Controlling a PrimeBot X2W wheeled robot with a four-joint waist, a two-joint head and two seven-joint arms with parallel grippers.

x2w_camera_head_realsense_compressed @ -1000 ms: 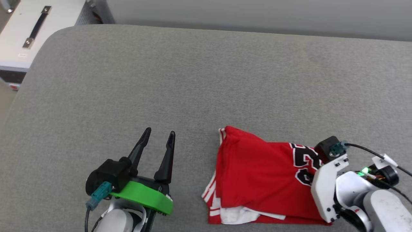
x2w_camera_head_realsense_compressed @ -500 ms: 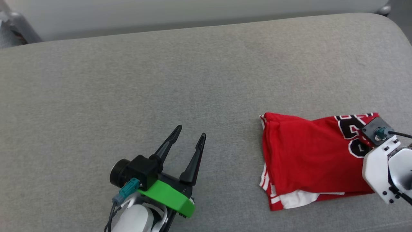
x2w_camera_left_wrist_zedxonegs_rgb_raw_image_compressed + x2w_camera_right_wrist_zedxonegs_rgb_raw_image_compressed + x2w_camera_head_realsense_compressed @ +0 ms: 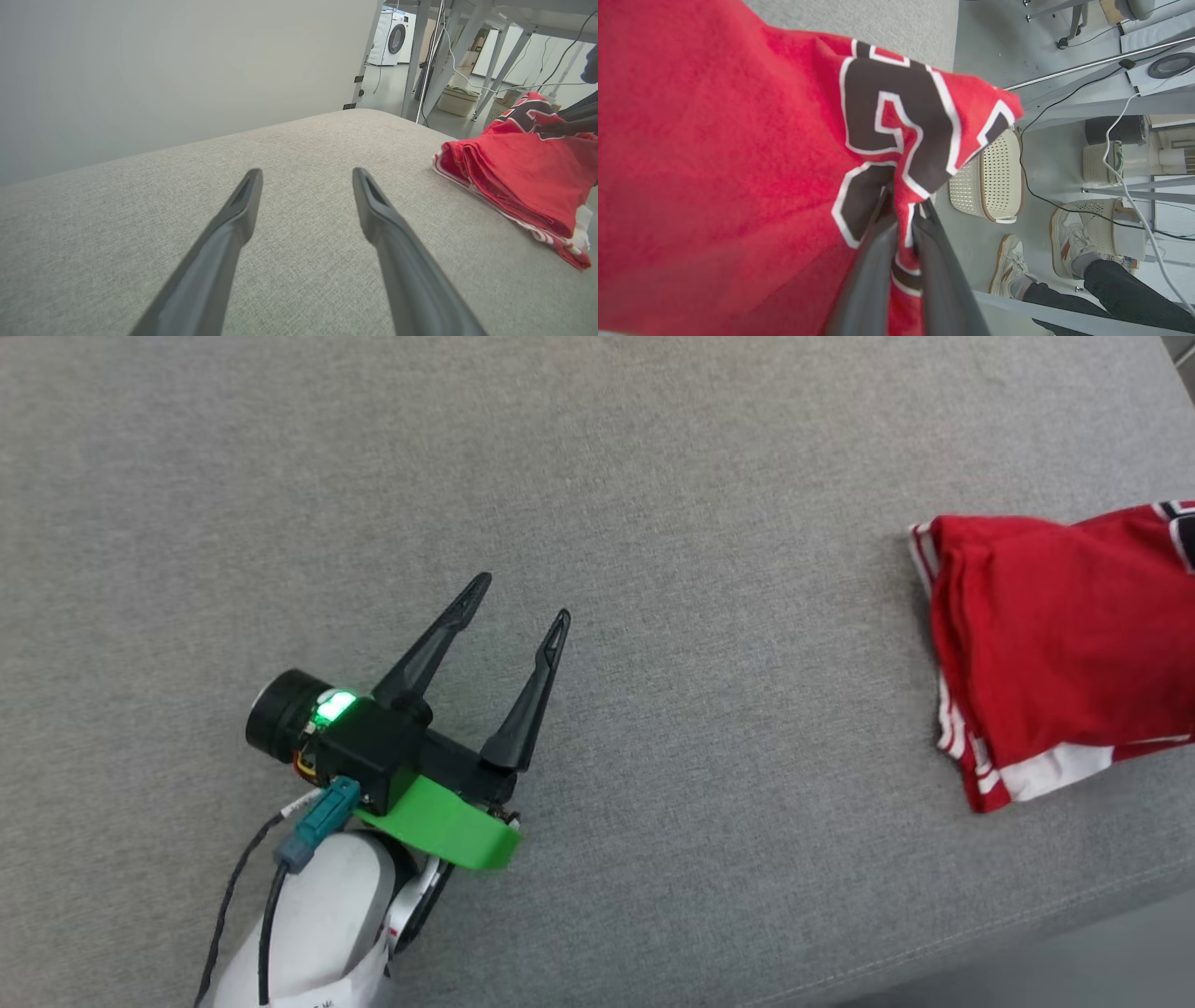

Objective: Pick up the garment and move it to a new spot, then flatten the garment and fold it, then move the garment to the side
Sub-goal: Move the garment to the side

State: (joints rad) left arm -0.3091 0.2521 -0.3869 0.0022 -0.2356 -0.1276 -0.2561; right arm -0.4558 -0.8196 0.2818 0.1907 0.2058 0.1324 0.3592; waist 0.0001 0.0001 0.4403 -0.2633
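Note:
The garment (image 3: 1055, 644), a folded red jersey with white trim, lies at the right edge of the head view on the grey cushioned surface (image 3: 653, 476). My left gripper (image 3: 521, 597) stands open and empty well to its left. In the left wrist view my left gripper (image 3: 306, 175) points over bare fabric, with the garment (image 3: 518, 172) at the far right. My right gripper (image 3: 906, 200) is shut on the garment (image 3: 714, 140) at its black, white-outlined numbers. The corner it pinches is raised off the surface.
The cushioned surface's front edge (image 3: 1027, 933) runs across the lower right of the head view. Beyond its end are the floor, white perforated baskets (image 3: 985, 182), cables, metal table legs (image 3: 416, 51), and a person's feet in sneakers (image 3: 1013, 270).
The head camera has swung, so the whole picture has shifted. The garment, still in my right gripper, now lies much farther right of the left gripper. My left gripper stays open.

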